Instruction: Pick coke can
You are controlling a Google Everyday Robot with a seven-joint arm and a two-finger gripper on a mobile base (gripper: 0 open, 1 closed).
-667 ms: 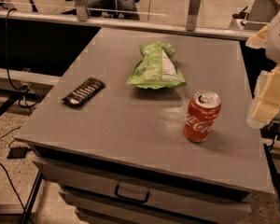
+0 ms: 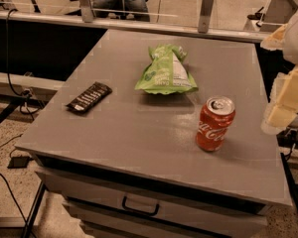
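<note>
Coke can (image 2: 215,123) upright, ungrasped, on the grey cabinet top (image 2: 139,133) near the green snack bag (image 2: 166,73), gripper (image 2: 283,103) apart at the view's right edge, fully open; approach, grasp and lift all left.

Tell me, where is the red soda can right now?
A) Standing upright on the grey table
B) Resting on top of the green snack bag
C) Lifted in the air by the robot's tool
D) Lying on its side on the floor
A: the coke can stands upright on the grey table, silver top facing up, while the tool hangs by the table's right edge, apart from the can.
</note>
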